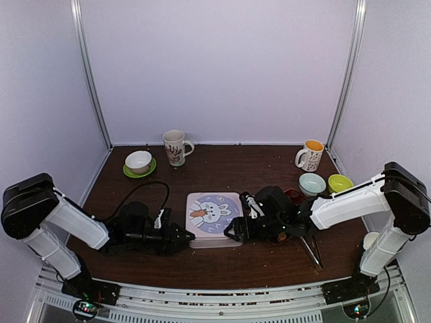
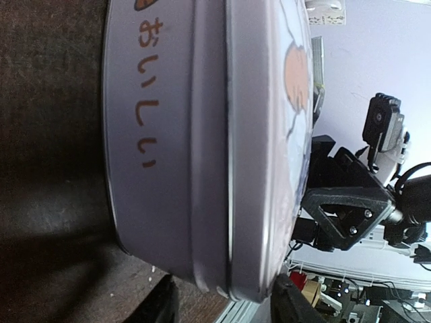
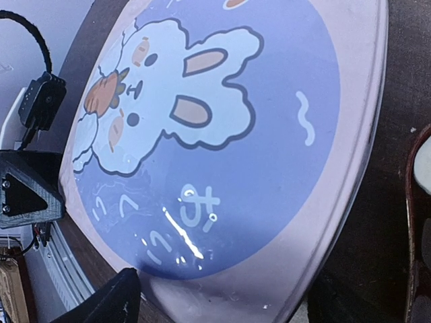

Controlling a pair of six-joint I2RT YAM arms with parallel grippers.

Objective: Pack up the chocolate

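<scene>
I take the step to be working the lid (image 3: pixel 222 134) of the bunny tin (image 1: pixel 214 219), so I should steady it from both sides and lift evenly rather than pry one corner. My left gripper (image 1: pixel 187 237) straddles the tin's near-left rim, fingers partly apart; I cannot tell whether they press on it. My right gripper (image 1: pixel 234 231) stands wide at the near-right edge. I see no chocolate: the lid is on, and anything inside, between my grippers, is hidden.
</scene>
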